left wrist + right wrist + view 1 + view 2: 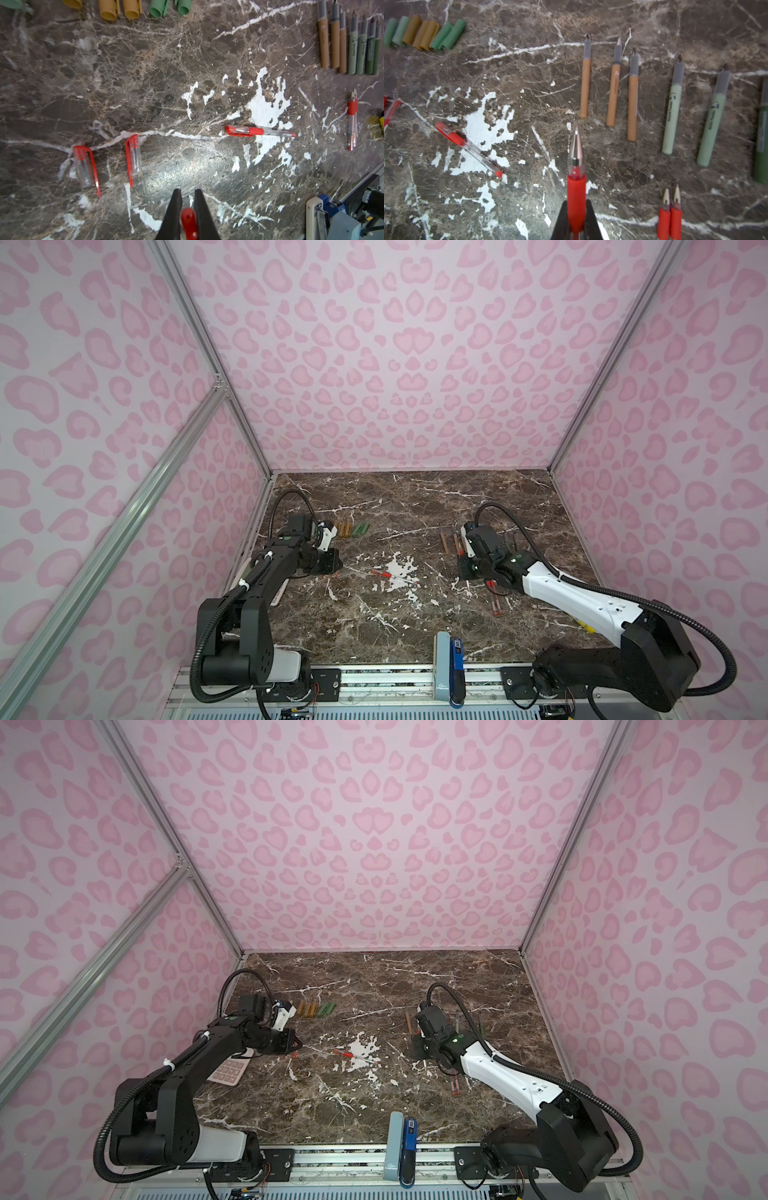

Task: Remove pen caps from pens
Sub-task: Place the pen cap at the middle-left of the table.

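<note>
My left gripper (188, 192) is shut on a red pen cap (188, 220), low over the marble near the left wall (338, 566). My right gripper (576, 204) is shut on an uncapped red pen (576, 166), tip pointing away from the jaws. One capped red pen (392, 576) lies mid-table between the arms. Two clear caps with red clips (86, 166) (133, 153) lie near the left gripper. A row of tan and green caps (353, 529) lies behind it. Uncapped tan pens (612, 87), green pens (672, 116) and two red pens (669, 216) lie by the right gripper.
A grey and blue stapler-like object (449, 659) stands at the table's front edge. A pink calculator (228, 1073) lies under the left arm. Something yellow (584, 625) shows under the right arm. Pink patterned walls close three sides.
</note>
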`<control>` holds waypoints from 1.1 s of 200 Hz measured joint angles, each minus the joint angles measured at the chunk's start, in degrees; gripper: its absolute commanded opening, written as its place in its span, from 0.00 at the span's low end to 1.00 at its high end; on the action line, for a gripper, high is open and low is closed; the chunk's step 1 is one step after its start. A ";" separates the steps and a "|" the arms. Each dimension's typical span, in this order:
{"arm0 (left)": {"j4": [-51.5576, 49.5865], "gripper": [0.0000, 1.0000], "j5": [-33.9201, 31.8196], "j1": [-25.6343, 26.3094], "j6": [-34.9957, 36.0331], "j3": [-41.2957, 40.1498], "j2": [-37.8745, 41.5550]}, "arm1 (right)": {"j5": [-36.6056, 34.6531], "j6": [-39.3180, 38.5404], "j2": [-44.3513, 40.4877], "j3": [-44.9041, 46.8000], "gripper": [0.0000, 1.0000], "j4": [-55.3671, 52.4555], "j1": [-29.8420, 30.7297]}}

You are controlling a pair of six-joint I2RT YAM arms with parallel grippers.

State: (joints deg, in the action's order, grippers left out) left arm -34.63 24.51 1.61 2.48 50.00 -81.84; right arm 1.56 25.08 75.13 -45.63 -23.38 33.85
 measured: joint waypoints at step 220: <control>-0.17 0.35 -13.03 5.38 -2.08 5.90 -14.01 | 2.51 1.44 -0.66 6.73 0.00 -0.04 -4.57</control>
State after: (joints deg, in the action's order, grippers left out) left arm -34.81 11.49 6.98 0.40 55.90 -95.85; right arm 4.08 26.52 74.48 -38.89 -23.42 29.28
